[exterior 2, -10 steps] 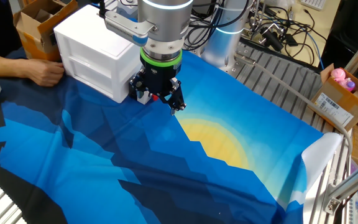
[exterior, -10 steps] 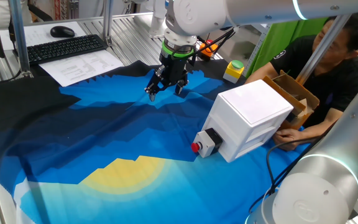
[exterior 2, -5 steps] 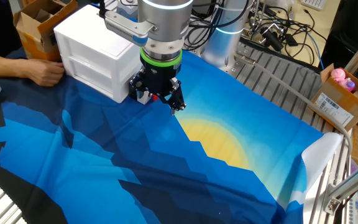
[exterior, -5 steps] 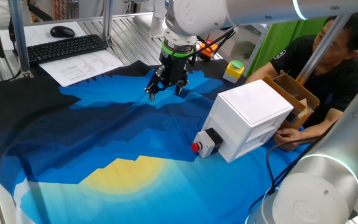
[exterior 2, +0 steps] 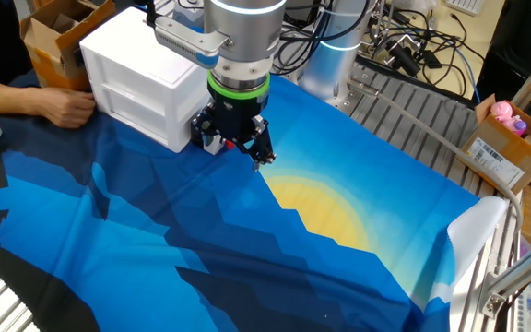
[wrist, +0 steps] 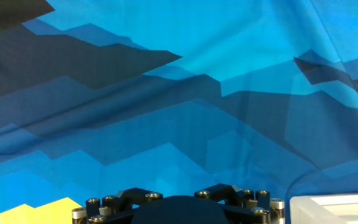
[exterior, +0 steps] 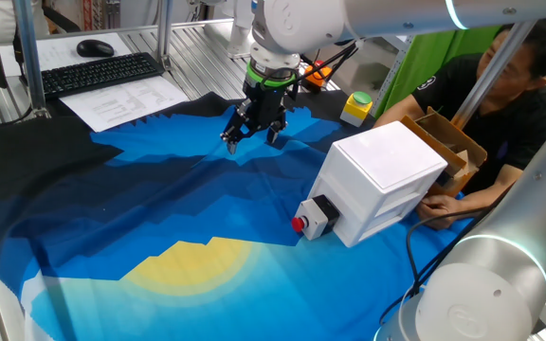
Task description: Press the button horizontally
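Underneath, a blue cloth (exterior: 159, 204) covers the table (exterior: 197, 57).

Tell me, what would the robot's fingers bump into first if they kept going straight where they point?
Probably the blue cloth on the table: the gripper points down at it, and the hand view shows only cloth ahead.

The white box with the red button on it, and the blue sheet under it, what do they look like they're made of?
The white box looks like smooth, matte moulded plastic, judging by its crisp edges and drawer-like grooves. The red button with its black housing also looks plastic. The blue sheet seems to be printed fabric: it wrinkles and folds.
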